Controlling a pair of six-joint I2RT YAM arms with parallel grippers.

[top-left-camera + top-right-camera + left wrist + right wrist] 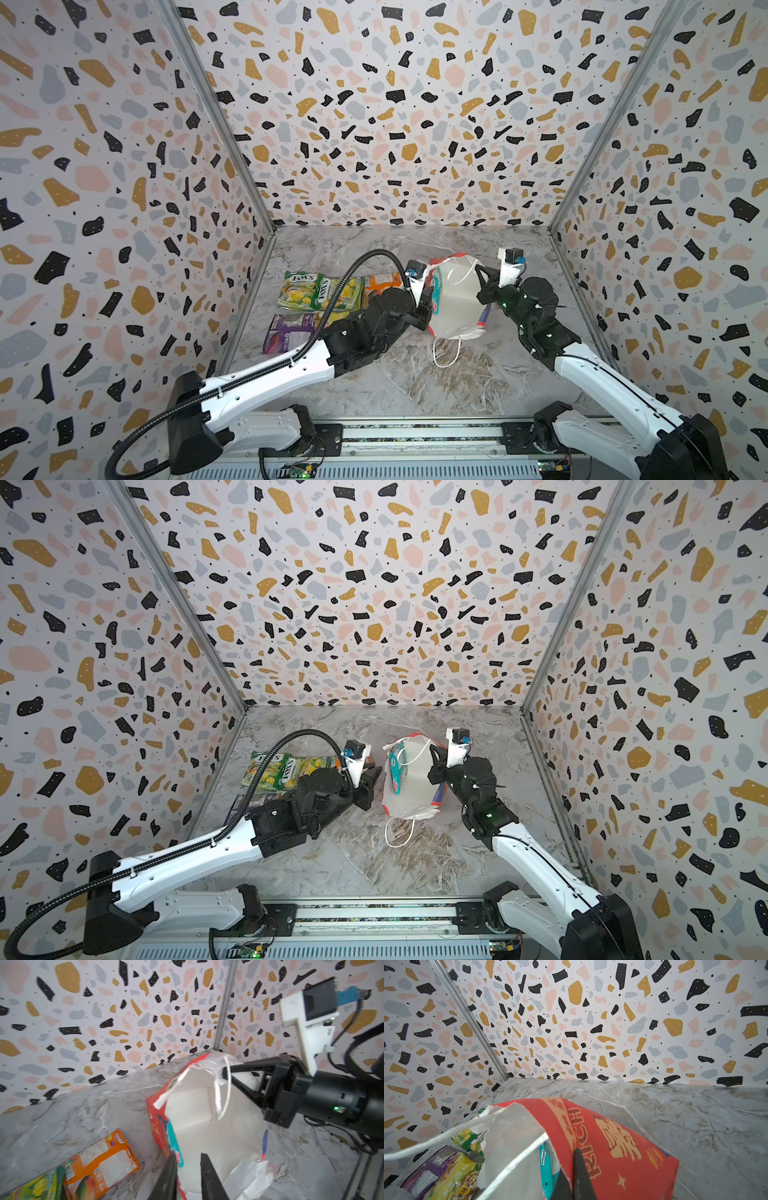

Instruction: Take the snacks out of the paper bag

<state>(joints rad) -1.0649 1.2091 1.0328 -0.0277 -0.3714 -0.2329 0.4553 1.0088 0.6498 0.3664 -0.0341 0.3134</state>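
Observation:
The red paper bag [457, 299] [415, 783] lies in the middle of the table, its white-lined mouth turned up. A teal packet [436, 291] [173, 1142] [546, 1167] stands inside against its left wall. My right gripper [478, 270] [574, 1157] is shut on the bag's right wall near the rim. Near the left rim my left gripper [424, 311] [188, 1155] is open; its jaws are still short of the wall and the packet. On the table to the left lie two green-yellow FOX'S packets [299, 291] [338, 293], an orange one [382, 282], a purple one [286, 332] and a yellow one [454, 1176].
One white cord handle [446, 353] trails on the marble table in front of the bag. Patterned walls close in the left, back and right sides. A metal rail [415, 436] with both arm bases runs along the front edge. The left arm's black cable [374, 255] arches over the packets.

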